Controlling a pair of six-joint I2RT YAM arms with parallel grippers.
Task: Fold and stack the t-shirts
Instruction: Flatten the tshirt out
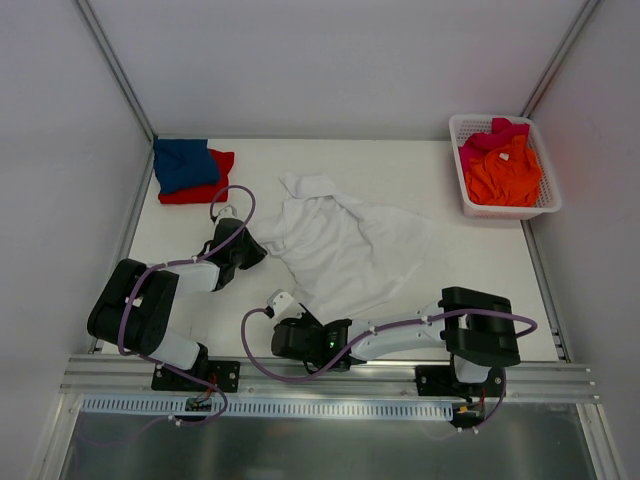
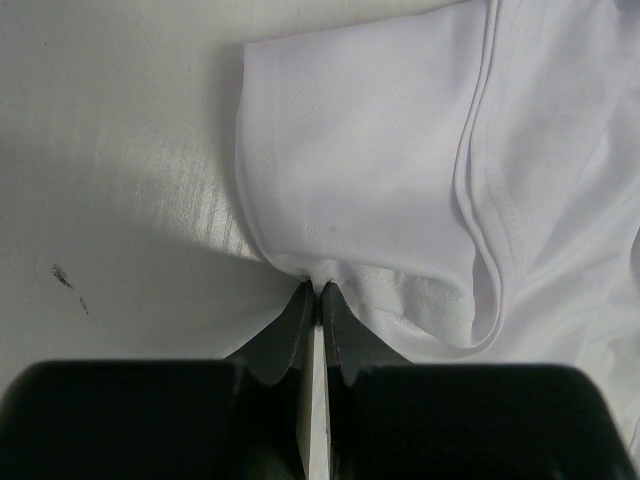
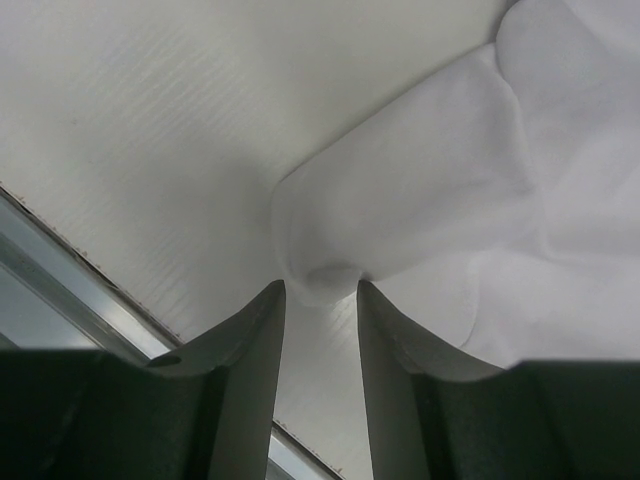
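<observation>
A large white t-shirt [image 1: 345,250] lies crumpled in the middle of the table. My left gripper [image 1: 255,245] is at its left side, shut on a hem edge of the white cloth [image 2: 380,150], which bunches at the fingertips [image 2: 318,290]. My right gripper [image 1: 300,322] is at the shirt's near left corner. Its jaws stand apart, with a rounded corner of the white t-shirt [image 3: 450,180] lying between the tips [image 3: 320,285]. A folded blue t-shirt [image 1: 185,163] rests on a red one [image 1: 205,185] at the back left. Orange [image 1: 505,175] and pink [image 1: 490,135] t-shirts sit in the basket.
The white lattice basket [image 1: 505,210] stands at the back right corner. A metal rail [image 3: 60,260] runs along the table's near edge, just behind the right gripper. Grey walls close in the table on the left, back and right.
</observation>
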